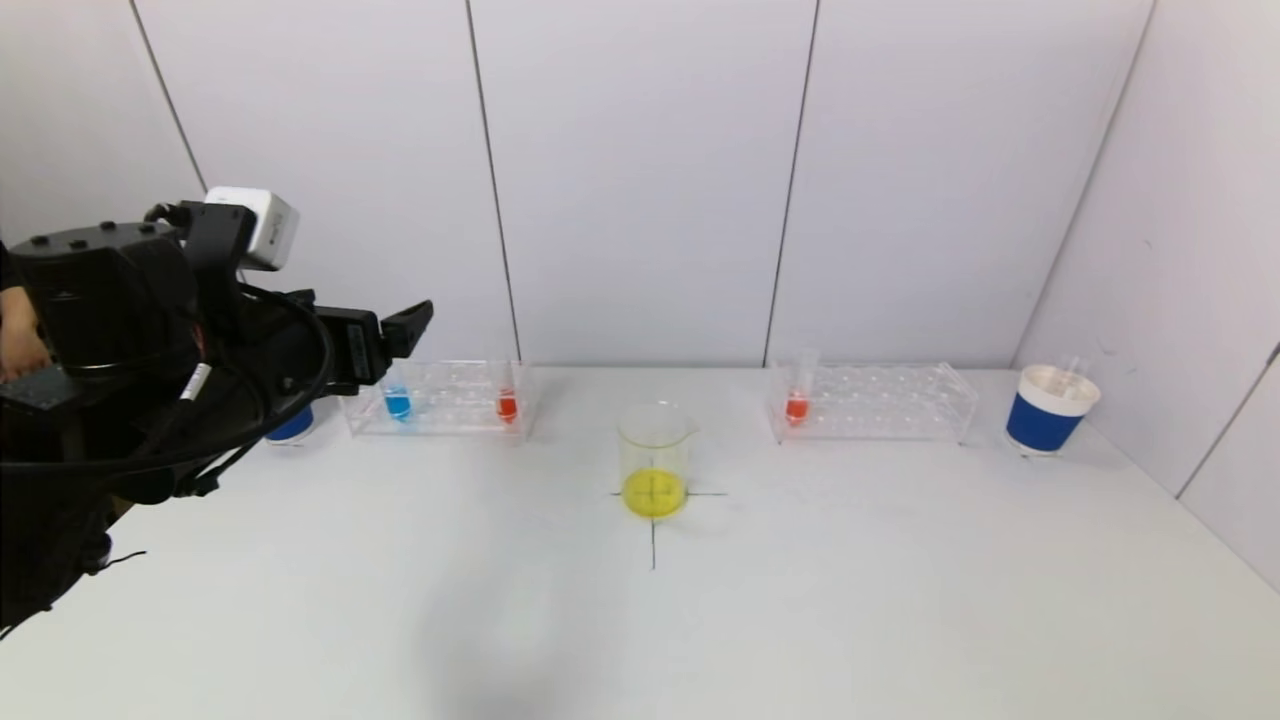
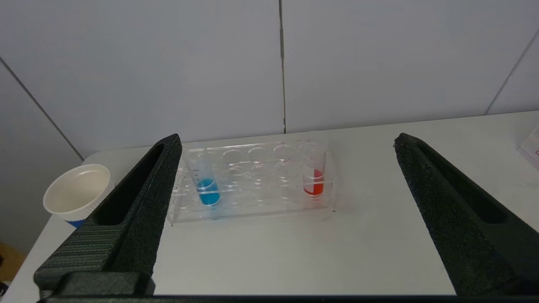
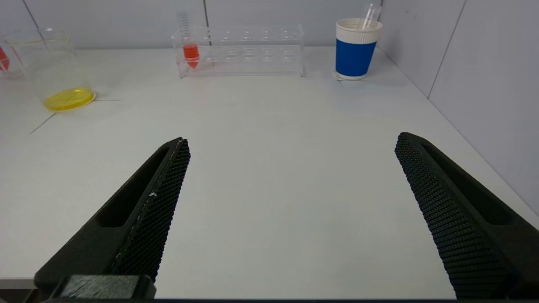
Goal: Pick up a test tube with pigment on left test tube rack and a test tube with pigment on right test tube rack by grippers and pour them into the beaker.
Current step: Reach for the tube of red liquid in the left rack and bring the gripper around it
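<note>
You have a white surface (image 1: 850,600): beaker (image 1: 654,460) on a black cross at centre, a clear rack (image 1: 440,398) far left, another rack (image 1: 872,402) far right, a paper cup (image 1: 1048,408) at each far end.

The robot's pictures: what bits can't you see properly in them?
- Left paper cup: head view, mostly hidden behind the left arm; left wrist view, partly behind a finger of the left end effector.
- Right end effector: outside the head view's edge.
- Tube in the right paper cup: only its top shows; the cup wall hides any contents.
- Beaker markings: too small.
</note>
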